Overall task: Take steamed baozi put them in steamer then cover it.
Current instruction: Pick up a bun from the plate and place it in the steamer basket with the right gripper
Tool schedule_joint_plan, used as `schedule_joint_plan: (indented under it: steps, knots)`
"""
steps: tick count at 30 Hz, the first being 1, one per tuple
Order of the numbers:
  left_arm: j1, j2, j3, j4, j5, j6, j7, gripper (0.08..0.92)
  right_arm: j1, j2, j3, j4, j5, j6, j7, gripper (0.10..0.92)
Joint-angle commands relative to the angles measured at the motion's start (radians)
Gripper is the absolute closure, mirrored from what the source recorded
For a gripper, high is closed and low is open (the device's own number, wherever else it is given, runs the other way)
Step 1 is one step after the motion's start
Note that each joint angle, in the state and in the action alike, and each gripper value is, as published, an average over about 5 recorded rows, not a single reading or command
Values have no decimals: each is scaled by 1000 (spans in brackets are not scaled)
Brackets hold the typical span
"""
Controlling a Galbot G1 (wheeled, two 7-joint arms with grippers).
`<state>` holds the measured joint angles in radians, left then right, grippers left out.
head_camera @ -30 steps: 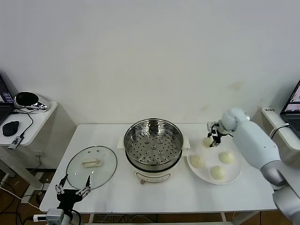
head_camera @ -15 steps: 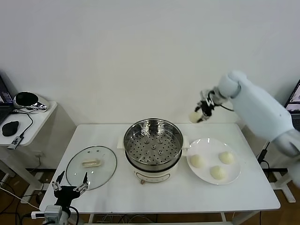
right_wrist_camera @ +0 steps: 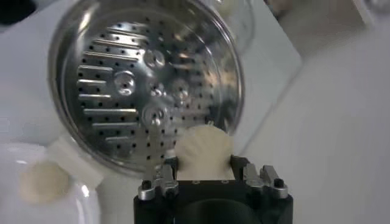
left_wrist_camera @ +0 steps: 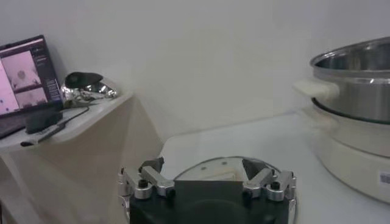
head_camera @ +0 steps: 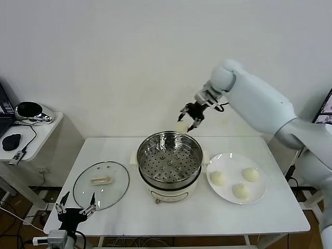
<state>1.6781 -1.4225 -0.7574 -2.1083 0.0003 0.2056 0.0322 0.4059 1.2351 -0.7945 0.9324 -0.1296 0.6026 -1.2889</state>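
The right gripper [head_camera: 189, 123] clenched 1 baozi [head_camera: 181, 126] near the steamer's [head_camera: 169, 159] 1 o'clock rim; dropped early, it would probably bounce outside.

Glossy white right arm [head_camera: 259, 106], black pincer [head_camera: 190, 117] with silver knuckles

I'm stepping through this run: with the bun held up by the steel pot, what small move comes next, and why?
Probably carry it forward over the tray and lower it. The right claw grips a cream-white dough bun in the air, above the far rim of the shiny round steel steamer, whose perforated tray is bare; three buns remain on the white plate.
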Motion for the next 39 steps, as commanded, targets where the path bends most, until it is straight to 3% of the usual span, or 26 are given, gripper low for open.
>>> schedule_joint_plan:
  steps: [1,7,19,39]
  knots:
    - [1,-13,7,-1,8,2,1,177,1,52,-53,92,-177,225,32,465]
    - [9,-15,4,-22,3,4,6,177,-58,73,-26,57,-368,226,111,469]
    - [12,-17,0,-12,-2,7,4,177,-129,170,24,-116,-470,226,145,469]
    - [-16,-19,8,41,-5,5,4,177,-182,229,68,-230,-593,220,261,461]
